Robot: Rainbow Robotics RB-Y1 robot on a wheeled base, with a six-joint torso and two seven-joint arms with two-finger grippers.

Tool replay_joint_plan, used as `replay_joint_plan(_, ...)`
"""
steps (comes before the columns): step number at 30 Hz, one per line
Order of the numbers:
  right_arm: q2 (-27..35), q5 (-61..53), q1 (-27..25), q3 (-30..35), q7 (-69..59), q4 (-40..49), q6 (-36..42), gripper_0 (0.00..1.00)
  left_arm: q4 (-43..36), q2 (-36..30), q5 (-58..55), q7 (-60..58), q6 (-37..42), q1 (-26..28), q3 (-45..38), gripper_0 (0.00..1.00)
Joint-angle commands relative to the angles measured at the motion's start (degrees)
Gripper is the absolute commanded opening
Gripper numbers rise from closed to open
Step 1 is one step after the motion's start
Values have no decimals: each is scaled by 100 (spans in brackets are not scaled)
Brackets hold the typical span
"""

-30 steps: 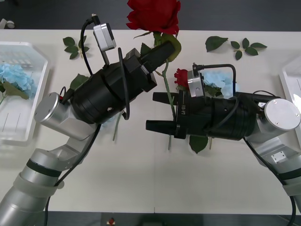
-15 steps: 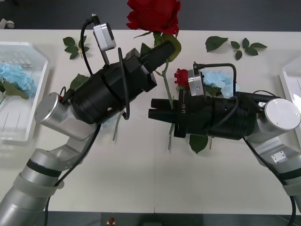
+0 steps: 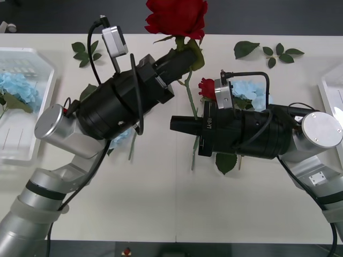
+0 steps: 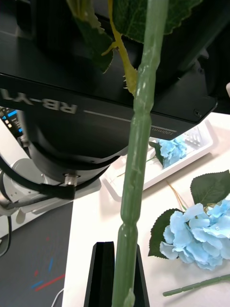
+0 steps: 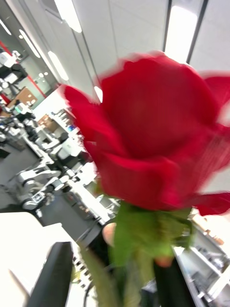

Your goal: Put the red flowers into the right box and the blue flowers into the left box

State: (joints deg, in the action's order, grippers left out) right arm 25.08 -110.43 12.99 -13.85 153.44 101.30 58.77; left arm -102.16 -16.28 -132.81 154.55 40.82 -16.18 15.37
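Deep red, the raised rose stands above the table's far edge, its bloom just beyond the left gripper, whose black fingers are opening around the stem right under the head; lower on the same green stem the right gripper has its fingers pressed together around it, so both arms are at one flower over the table's middle; the right wrist view shows the stem running up from between those fingers against the left arm's black body, with a blue flower lying on the table beside; the left wrist view gives the bloom close up over its green base; a second red rose and a blue flower lie just behind the right gripper; the left box at the table's left edge holds a blue flower; the right box shows its rim at the right edge; bare table lies open in front of both arms; loose leaf sprigs lie near the far edge.
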Motion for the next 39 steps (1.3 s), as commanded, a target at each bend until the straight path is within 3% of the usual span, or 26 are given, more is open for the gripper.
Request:
replay_joint_plan(1,-126,-102,187,40,156,109,-32,0,-208,-666,-201,45,216,124,-271,100)
replay_joint_plan(13,58,-400,187,102,156,109,-50,0,-199,-2511,-887,45,1394,757,-1018,100)
replay_joint_plan(17,357,-629,187,242,156,109,-41,0,197,-3153,-887,45,1728,889,-1273,100)
replay_joint_plan(22,929,-893,187,506,156,109,-50,0,1067,-3636,-755,45,1939,643,-1291,100)
replay_joint_plan(27,1895,-1253,187,779,90,109,-129,0,1831,-3900,238,-223,2185,115,-1300,100)
replay_joint_plan(39,4180,-1279,134,1130,-2116,-524,-314,0,2086,-4260,3648,-742,3257,-1203,-1291,100)
